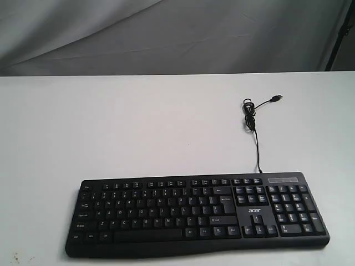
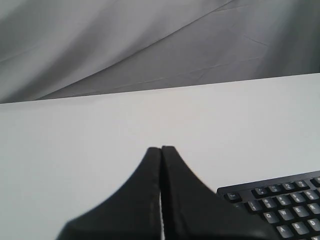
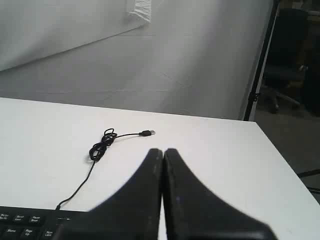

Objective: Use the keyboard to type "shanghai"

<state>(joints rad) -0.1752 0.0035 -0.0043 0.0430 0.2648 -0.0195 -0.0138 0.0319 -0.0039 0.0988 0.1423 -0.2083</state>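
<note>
The black keyboard (image 1: 198, 213) with white legends and an acer logo lies flat along the near edge of the white table (image 1: 138, 127). Its thin black cable (image 1: 254, 123) runs toward the far side, bunched in a coil, ending in a free USB plug (image 1: 275, 98). Neither arm shows in the exterior view. In the left wrist view my left gripper (image 2: 161, 149) is shut and empty, with the keyboard's corner (image 2: 280, 207) just beside it. My right gripper (image 3: 163, 151) is shut and empty too, beside the keyboard's upper edge (image 3: 27, 224) and the cable coil (image 3: 100, 147).
A grey cloth backdrop (image 1: 177, 33) hangs behind the table. A black stand pole (image 3: 262, 60) rises past the table's right end, with a dark chair (image 3: 290, 55) beyond it.
</note>
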